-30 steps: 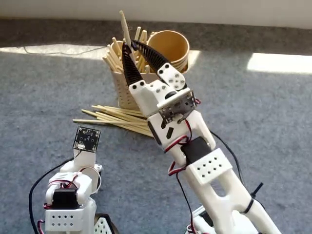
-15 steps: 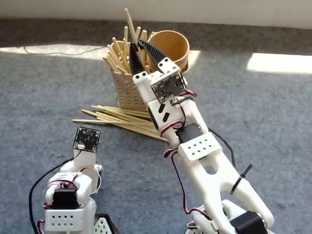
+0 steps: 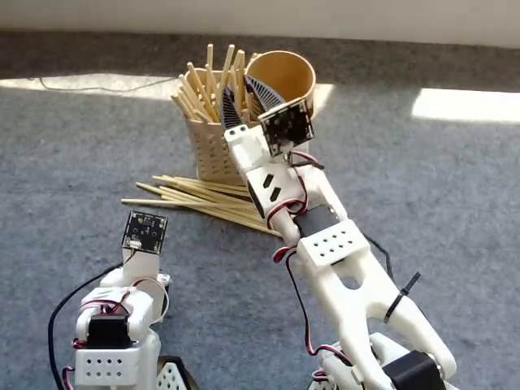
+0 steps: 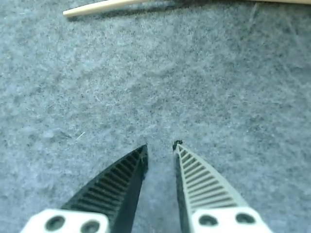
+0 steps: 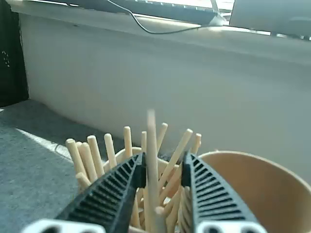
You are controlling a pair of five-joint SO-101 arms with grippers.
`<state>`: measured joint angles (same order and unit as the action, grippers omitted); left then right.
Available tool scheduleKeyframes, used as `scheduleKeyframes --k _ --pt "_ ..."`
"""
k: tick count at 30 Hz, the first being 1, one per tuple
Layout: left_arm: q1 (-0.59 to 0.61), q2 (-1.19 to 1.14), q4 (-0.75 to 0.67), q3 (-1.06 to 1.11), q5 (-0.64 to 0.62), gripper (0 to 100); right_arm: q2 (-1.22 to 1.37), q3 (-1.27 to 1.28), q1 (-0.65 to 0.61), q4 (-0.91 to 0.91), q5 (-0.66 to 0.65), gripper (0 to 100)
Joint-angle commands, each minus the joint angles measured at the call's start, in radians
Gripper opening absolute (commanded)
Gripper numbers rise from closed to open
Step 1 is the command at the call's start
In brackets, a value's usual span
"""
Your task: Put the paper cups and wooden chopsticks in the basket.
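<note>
Directly above the perforated basket [image 3: 207,158] hangs the right hand [image 3: 237,84], its jaws narrowly parted with one upright chopstick [image 5: 152,145] between them, closer to one jaw. The basket bristles with wooden chopsticks [image 3: 195,89], and a stack of paper cups [image 3: 286,75] stands inside it. More loose chopsticks [image 3: 195,199] lie on the grey table [image 3: 422,211] in front of the basket. The left hand [image 4: 161,144], slightly open and empty, hovers low over the table.

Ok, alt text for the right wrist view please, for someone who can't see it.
The right gripper, its black fingers parted, frames a single chopstick standing between them, with a cluster of upright chopsticks just beyond. A tan paper cup sits beside the cluster, with a pale wall behind.
</note>
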<state>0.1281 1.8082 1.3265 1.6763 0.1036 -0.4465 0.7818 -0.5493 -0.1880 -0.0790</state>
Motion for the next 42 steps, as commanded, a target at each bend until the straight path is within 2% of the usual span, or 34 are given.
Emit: scheduleKeyframes --k 1,8,14,23,29,34,37,40,42 --pt "-0.015 0.007 0.003 0.019 0.006 10 -0.024 -0.062 0.005 0.116 0.052 17.8" --pt "-0.015 0.007 0.003 0.019 0.006 10 -0.240 -0.047 -0.024 0.131 0.054 17.8" --pt "-0.015 0.007 0.003 0.019 0.006 10 -0.381 -0.068 -0.088 0.426 0.054 17.8" --pt "-0.015 0.007 0.003 0.019 0.006 10 -0.409 -0.245 -0.209 0.786 0.051 17.8" --pt "-0.015 0.007 0.003 0.019 0.006 10 -0.409 -0.252 -0.216 0.934 0.048 17.7" --pt "-0.015 0.007 0.003 0.019 0.006 10 -0.406 -0.246 -0.216 1.064 -0.058 17.7" --pt "-0.015 0.007 0.003 0.019 0.006 10 -0.406 -0.177 -0.217 1.076 -0.071 17.7" --pt "-0.015 0.007 0.003 0.019 0.006 10 -0.406 -0.097 -0.217 1.020 -0.072 17.7" --pt "-0.015 0.007 0.003 0.019 0.006 10 -0.404 -0.039 -0.217 0.969 -0.118 17.7"
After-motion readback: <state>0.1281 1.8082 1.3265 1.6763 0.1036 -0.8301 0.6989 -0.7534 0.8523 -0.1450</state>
